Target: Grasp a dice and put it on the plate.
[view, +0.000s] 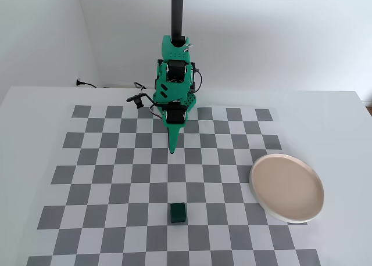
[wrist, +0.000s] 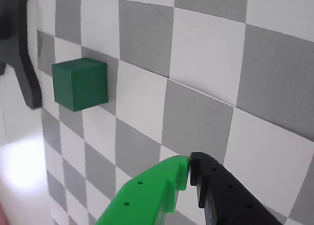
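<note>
The dice (wrist: pixel 80 83) is a small dark green cube lying on the checkered mat; in the fixed view the dice (view: pixel 178 213) sits near the mat's front, centre. The pale beige-pink plate (view: pixel 286 187) rests at the mat's right side and holds nothing. My gripper (wrist: pixel 190 166) is shut, its green and black fingertips touching with nothing between them. In the fixed view the gripper (view: pixel 172 150) points down over the mat's upper middle, a few squares behind the dice and well left of the plate.
The green arm's base (view: pixel 174 86) stands at the mat's back edge beside a black post (view: pixel 177 13). A black cable (view: pixel 139 97) lies left of the base. A dark curved bracket (wrist: pixel 22 48) fills the wrist view's left edge. White tabletop surrounds the mat.
</note>
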